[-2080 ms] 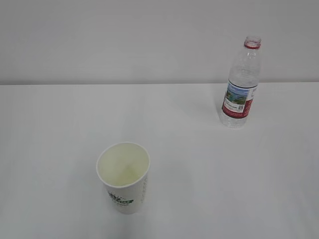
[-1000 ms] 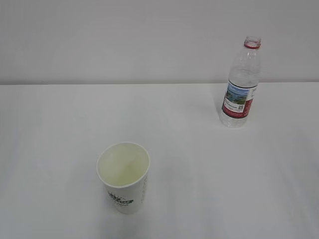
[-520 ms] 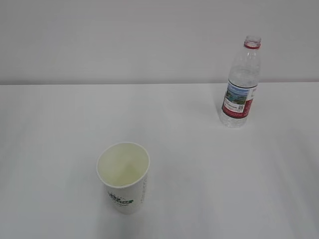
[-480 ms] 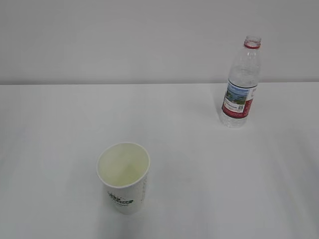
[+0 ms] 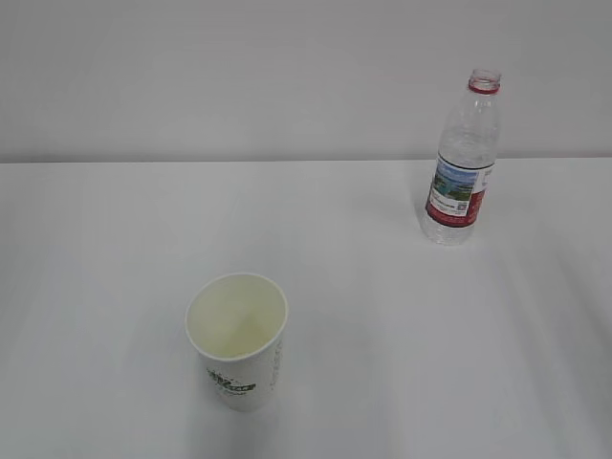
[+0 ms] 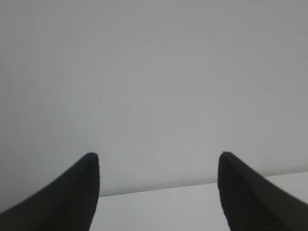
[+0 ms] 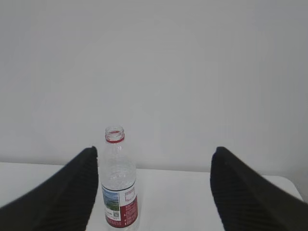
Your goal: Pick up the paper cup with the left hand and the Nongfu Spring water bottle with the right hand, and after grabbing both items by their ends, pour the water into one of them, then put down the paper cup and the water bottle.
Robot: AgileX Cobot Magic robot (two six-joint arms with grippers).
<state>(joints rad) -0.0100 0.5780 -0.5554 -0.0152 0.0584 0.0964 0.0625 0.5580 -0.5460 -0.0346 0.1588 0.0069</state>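
The white paper cup (image 5: 237,340) stands upright near the table's front, left of centre, its cream inside showing no liquid I can make out. The clear Nongfu Spring water bottle (image 5: 462,160) stands uncapped at the back right, and it shows again in the right wrist view (image 7: 118,180), far ahead beside the left finger. My right gripper (image 7: 154,159) is open with nothing between its fingers. My left gripper (image 6: 158,161) is open too, facing the blank wall and the table's far edge; the cup is out of that view. Neither arm appears in the exterior view.
The white table (image 5: 382,316) meets a plain grey-white wall (image 5: 239,76) along its back edge. Only the cup and the bottle stand on it, well apart from each other.
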